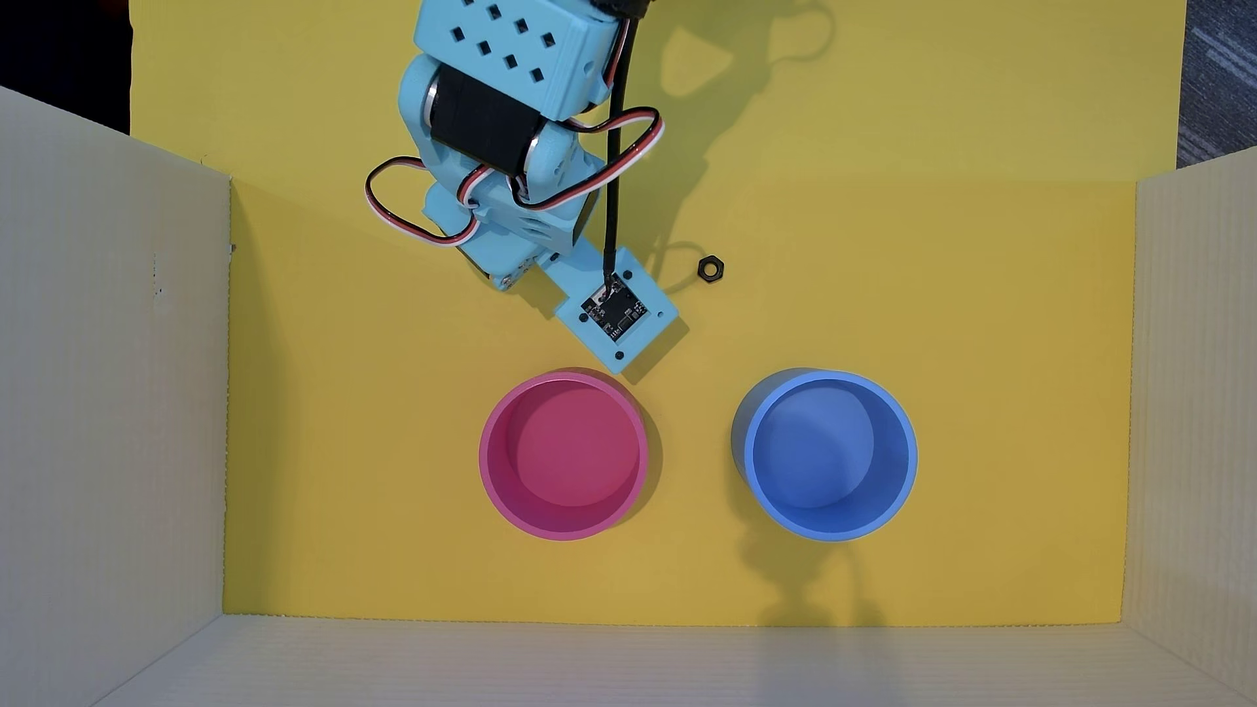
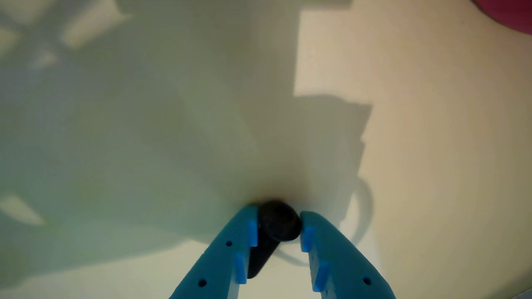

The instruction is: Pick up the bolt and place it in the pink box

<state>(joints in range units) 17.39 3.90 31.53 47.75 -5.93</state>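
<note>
A: Two round cups stood on the yellow tabletop (image 1: 340, 408) in the overhead view, the pink box (image 1: 491, 469) on the left and the blue container (image 1: 908, 469) on the right, well apart from each other. Both looked empty.

B: And the arm?

A: The light-blue arm (image 1: 503, 81) came down from the far edge and bent toward the pink box. Its camera mount (image 1: 615, 313) hung just beyond the far rim of that box. The fingertips themselves were hidden under the arm from above.

B: Where was the bolt, then?

A: In the wrist view the bolt (image 2: 279, 226) sat between the two blue fingers of the gripper (image 2: 278, 234), its rounded black head up at the tips and the shaft running back along the left finger. The gripper looked closed on it, both fingers pressed to the head, though the picture was soft, so I would call that likely and not certain. I could not tell whether the bolt was lifted or touching the tabletop.

B: Anything else lying about?

A: A small black hexagonal nut (image 1: 710, 269) lay flat to the right of the arm, far from both cups. Pale corrugated walls (image 1: 109, 381) fenced the left, right and near sides. A sliver of the pink box (image 2: 505, 11) showed in the wrist view's upper right corner.
</note>
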